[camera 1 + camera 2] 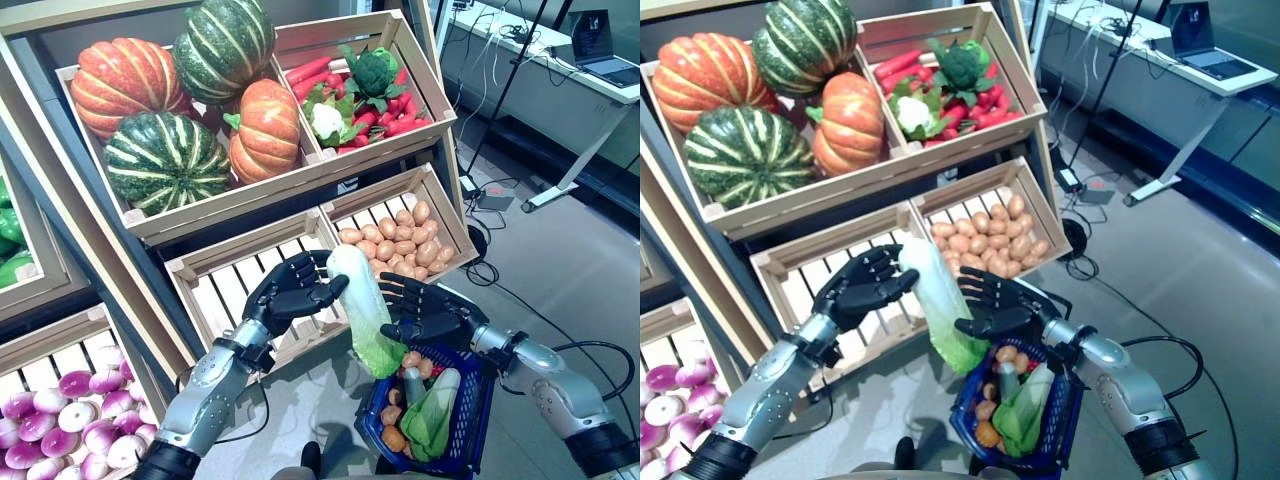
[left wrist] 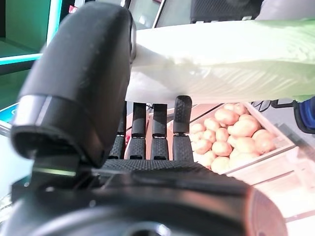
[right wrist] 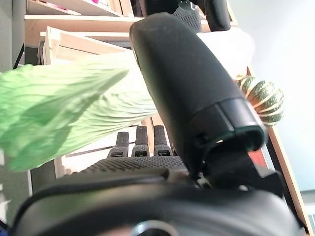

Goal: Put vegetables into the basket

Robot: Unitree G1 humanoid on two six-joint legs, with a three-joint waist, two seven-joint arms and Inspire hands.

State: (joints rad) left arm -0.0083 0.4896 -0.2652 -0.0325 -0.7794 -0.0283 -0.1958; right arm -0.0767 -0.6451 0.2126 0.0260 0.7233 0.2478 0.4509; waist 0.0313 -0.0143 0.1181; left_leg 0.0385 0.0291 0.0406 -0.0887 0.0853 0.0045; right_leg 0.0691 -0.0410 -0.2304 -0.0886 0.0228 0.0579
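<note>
A long pale cabbage (image 1: pixel 362 305) with a white stalk end and green leaf tips hangs above the blue plastic basket (image 1: pixel 472 425) on the floor. My left hand (image 1: pixel 290 292) is curled round its white upper end, thumb pressed on it (image 2: pixel 206 54). My right hand (image 1: pixel 430 312) reaches in from the basket side. Its thumb (image 3: pixel 182 83) lies across the leafy lower part (image 3: pixel 64 108) and its fingers are behind it. The basket holds a leafy green and white vegetable (image 1: pixel 432 410) and small orange ones (image 1: pixel 394 436).
A tilted wooden vegetable stand (image 1: pixel 250 200) with crates rises just behind both hands. A slatted crate (image 1: pixel 225 290) sits behind the left hand. A crate of potatoes (image 1: pixel 400 235) is behind the cabbage. A desk (image 1: pixel 560 70) and floor cables stand at the far right.
</note>
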